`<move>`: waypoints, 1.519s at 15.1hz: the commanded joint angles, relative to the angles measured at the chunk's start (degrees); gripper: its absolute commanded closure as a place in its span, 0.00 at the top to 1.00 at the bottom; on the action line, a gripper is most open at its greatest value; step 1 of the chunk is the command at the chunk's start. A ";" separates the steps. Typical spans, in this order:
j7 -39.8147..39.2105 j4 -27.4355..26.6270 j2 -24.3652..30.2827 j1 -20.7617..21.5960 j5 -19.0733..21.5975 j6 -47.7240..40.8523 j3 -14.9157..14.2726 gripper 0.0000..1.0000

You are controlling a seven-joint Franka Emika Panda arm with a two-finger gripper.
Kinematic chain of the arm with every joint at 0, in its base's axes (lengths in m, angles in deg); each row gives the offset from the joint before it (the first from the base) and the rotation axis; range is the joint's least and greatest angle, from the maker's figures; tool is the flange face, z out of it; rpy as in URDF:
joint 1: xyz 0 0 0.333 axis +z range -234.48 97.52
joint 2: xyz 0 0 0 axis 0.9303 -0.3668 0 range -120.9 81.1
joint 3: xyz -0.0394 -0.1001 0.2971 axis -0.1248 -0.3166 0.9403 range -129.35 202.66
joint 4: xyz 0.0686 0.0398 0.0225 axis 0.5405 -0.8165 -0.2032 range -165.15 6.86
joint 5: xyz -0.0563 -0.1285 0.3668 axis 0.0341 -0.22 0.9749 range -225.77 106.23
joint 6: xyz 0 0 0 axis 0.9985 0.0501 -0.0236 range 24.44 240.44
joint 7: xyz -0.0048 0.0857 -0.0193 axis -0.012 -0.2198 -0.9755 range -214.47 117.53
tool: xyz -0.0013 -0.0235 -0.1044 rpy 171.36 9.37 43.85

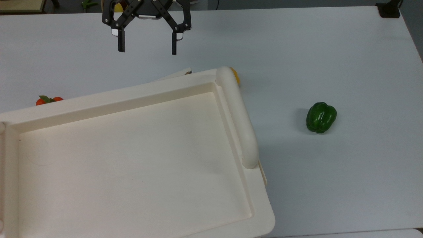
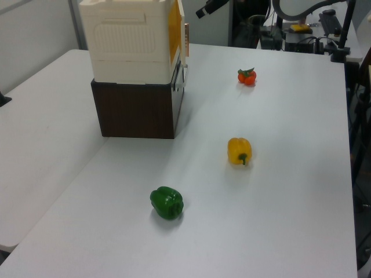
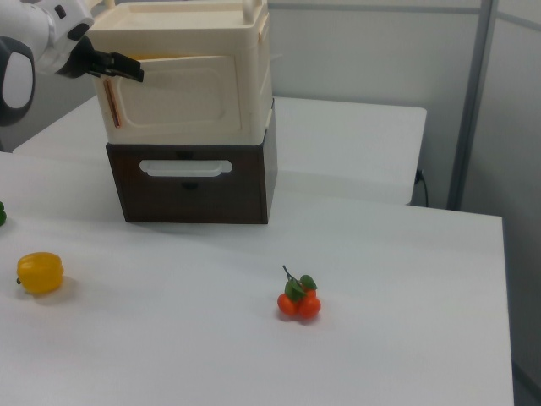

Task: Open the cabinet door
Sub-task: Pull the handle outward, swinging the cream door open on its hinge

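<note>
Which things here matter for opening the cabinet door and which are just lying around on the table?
Part of the job:
- cabinet door, standing slightly ajar
- gripper, open, clear of the door
- cabinet

Just lying about:
- green pepper
- yellow pepper
- small tomatoes
- table
</note>
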 commanded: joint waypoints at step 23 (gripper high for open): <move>29.58 13.20 -5.73 1.15 -21.35 -29.20 -0.22 1.00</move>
